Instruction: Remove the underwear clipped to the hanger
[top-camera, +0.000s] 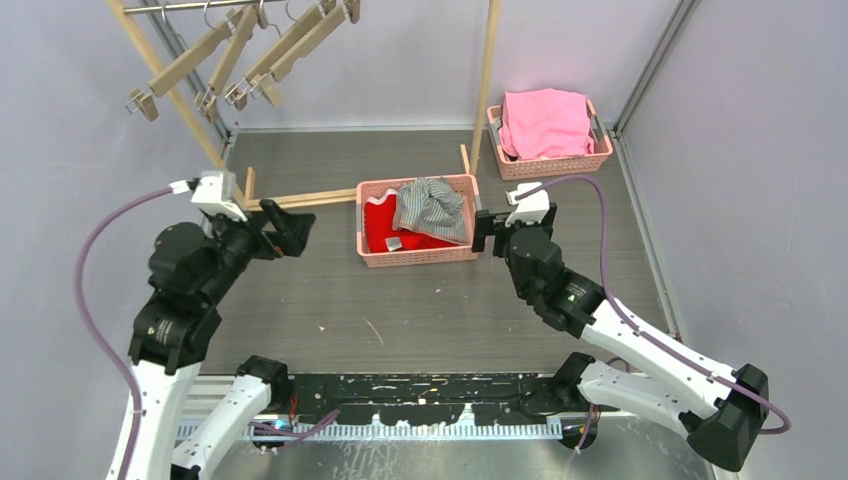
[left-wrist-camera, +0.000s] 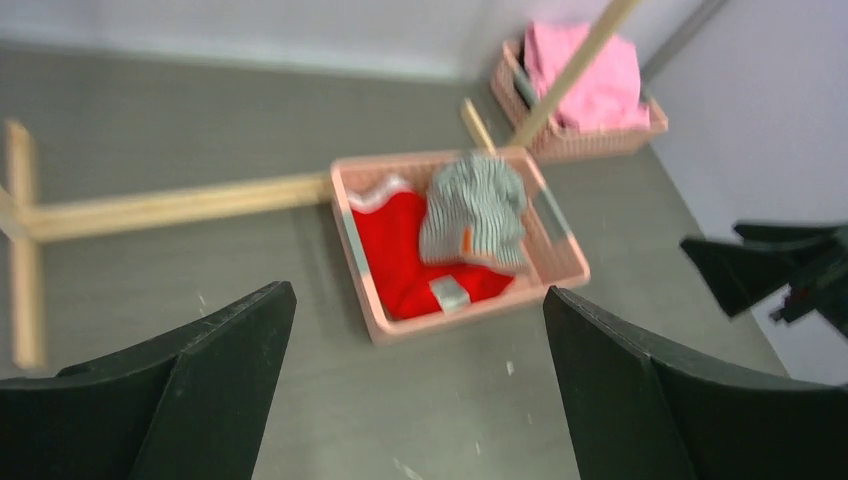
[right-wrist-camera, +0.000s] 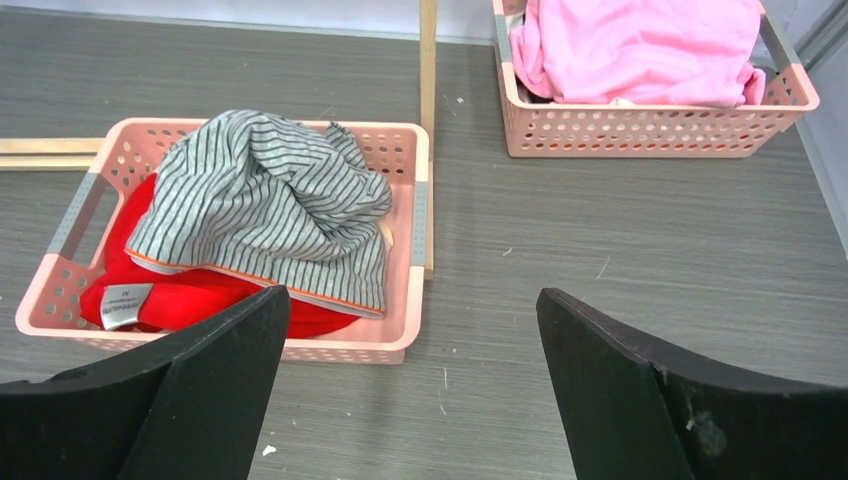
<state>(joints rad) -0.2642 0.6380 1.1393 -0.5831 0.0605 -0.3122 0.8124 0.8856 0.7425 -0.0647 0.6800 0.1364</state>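
Observation:
The grey-and-white striped briefs (top-camera: 430, 207) lie on the red briefs (top-camera: 385, 228) inside a pink basket (top-camera: 415, 256) at the table's middle; both also show in the right wrist view, striped briefs (right-wrist-camera: 265, 205) over red briefs (right-wrist-camera: 180, 300), and blurred in the left wrist view (left-wrist-camera: 475, 210). The pale peach briefs are hidden. Several wooden clip hangers (top-camera: 245, 50) hang bare on the rack at top left. My left gripper (top-camera: 290, 228) is open and empty, left of the basket. My right gripper (top-camera: 483, 232) is open and empty, at the basket's right side.
A second pink basket (top-camera: 550, 165) at back right holds a bright pink cloth (top-camera: 545, 122). The wooden rack's upright (top-camera: 487, 70) stands between the baskets, and its base bar (top-camera: 300, 198) lies on the table left of the middle basket. Grey walls enclose the table.

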